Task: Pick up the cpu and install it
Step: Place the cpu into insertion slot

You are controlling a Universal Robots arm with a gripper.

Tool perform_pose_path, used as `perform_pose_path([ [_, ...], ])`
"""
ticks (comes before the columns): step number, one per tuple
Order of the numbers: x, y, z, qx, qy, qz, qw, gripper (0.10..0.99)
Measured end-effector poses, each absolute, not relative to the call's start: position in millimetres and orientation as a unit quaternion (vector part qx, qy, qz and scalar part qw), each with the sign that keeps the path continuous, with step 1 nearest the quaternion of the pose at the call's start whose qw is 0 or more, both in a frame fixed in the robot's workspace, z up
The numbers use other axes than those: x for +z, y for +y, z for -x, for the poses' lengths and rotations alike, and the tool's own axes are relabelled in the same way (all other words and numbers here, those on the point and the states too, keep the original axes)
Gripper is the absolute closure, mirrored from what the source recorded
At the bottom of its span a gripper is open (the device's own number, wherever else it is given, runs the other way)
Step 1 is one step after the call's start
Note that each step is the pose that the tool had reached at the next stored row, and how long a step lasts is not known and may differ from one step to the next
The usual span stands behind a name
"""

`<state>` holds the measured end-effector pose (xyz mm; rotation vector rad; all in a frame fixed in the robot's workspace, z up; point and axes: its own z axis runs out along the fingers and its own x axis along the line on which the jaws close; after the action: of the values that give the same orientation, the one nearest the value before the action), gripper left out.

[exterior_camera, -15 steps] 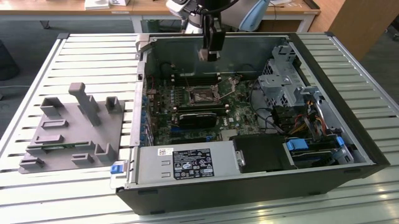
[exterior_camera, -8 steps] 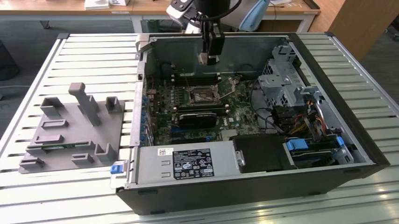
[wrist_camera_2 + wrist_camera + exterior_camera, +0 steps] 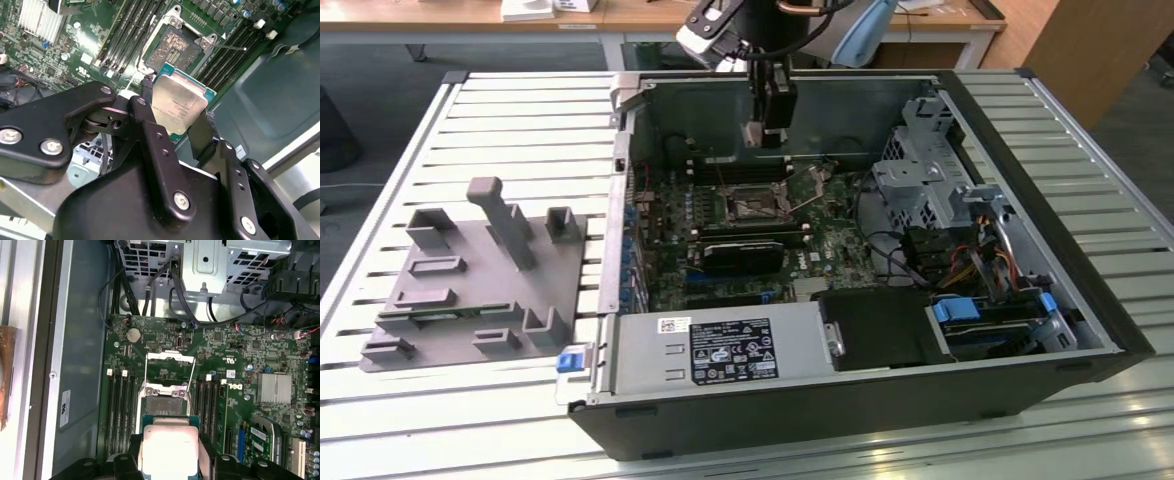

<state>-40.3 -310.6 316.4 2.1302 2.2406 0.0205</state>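
Above open socket [image 3: 175, 47], inside computer case [image 3: 881, 405], gripper [image 3: 175, 115] clamps cpu [image 3: 178, 101] by opposite edges, clear of motherboard [image 3: 225, 345]. Doing it well, I'd say: cpu level, corners squared to socket, no tilt.

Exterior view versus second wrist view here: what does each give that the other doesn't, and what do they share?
Exterior view: the whole open computer case on the slatted table, with a grey fixture tray at the exterior view's left. Second wrist view: the cpu clamped in the hand, close up. Shared: the motherboard and its open socket, with the hand above them.
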Motion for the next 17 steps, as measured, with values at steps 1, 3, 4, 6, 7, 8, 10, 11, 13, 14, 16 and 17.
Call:
perform_pose_path([
  [1,315,-310,40,0.007,0.724,-0.689,0.025,0.553],
  [3,311,-310,40,0.007,0.724,-0.689,0.025,0.553],
  [4,309,-310,40,0.007,0.725,-0.689,0.025,0.553],
  [6,305,-310,40,0.007,0.725,-0.689,0.025,0.553],
  [7,304,-309,40,0.007,0.725,-0.689,0.025,0.553],
  [8,302,-309,40,0.007,0.725,-0.689,0.025,0.553],
  [10,298,-309,40,0.007,0.724,-0.689,0.025,0.553],
  [11,296,-309,40,0.007,0.725,-0.689,0.025,0.553],
  [13,293,-309,40,0.007,0.725,-0.689,0.025,0.553],
  [14,291,-309,40,0.007,0.725,-0.689,0.025,0.553],
  [16,287,-309,40,0.006,0.725,-0.689,0.025,0.553],
  [17,286,-309,40,0.006,0.725,-0.689,0.025,0.553],
])
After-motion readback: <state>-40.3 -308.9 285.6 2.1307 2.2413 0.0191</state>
